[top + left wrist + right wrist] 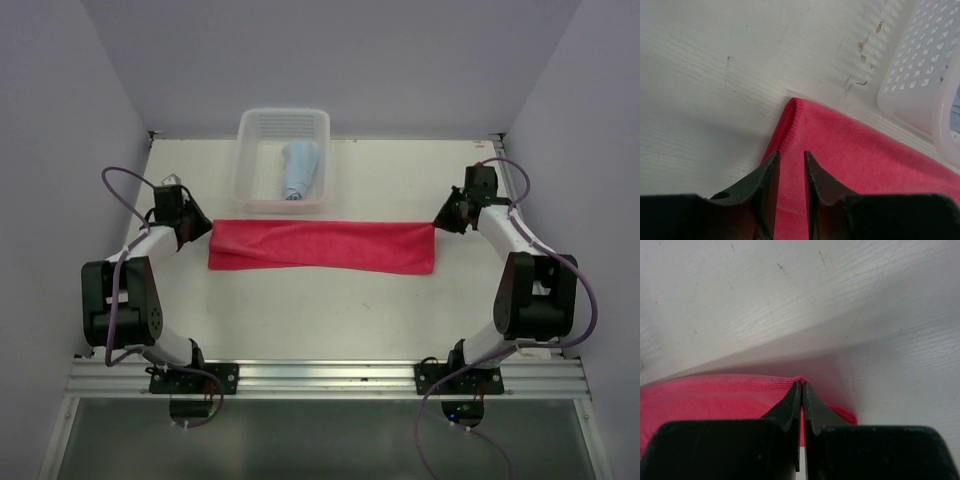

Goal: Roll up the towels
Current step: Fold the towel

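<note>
The right claw (801, 383) is pinched fully together on the right end of the red towel (320, 246), while the left claw (791, 154) stands narrowly parted over its left end, clamping nothing visibly. The towel lies as a long strip across the desk (330, 320), probably held straight so it rolls evenly. A rolled blue towel (299, 168) sits in the basket (282, 206) just behind.

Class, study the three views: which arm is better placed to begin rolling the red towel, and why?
Probably right: the right tool is shut on the red towel at its right end, pinching the edge. The left tool sits over the left end with jaws apart, gripping nothing.
</note>
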Available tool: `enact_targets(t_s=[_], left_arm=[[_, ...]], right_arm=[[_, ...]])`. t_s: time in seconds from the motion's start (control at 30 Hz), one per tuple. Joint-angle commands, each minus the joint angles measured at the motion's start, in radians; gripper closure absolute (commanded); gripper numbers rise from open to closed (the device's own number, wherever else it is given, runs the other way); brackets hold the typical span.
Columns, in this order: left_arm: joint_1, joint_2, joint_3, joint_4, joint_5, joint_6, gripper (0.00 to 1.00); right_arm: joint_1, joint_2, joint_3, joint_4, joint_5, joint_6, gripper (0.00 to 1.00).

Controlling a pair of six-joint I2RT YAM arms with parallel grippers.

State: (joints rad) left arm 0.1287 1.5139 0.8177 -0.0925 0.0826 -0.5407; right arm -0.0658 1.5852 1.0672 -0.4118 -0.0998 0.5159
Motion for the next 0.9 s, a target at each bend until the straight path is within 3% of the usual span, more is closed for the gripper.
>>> enact_targets(t_s=[0.0,0.37,0.87], left_arm=[[0.011,0.046,0.066,0.045,0.014,-0.024,0.71],[0.022,0.209,0.169,0.102,0.077,-0.051,0.69],[0.023,0.285,0.199,0.057,0.086,-0.039,0.73]], right_arm=[[-0.005,0.002,0.037,0.031,-0.011,-0.014,1.0],[-0.006,0.029,0.034,0.047,-0.015,-0.022,1.0],[-0.005,0.059,0.04,0.061,-0.018,-0.019,1.0]])
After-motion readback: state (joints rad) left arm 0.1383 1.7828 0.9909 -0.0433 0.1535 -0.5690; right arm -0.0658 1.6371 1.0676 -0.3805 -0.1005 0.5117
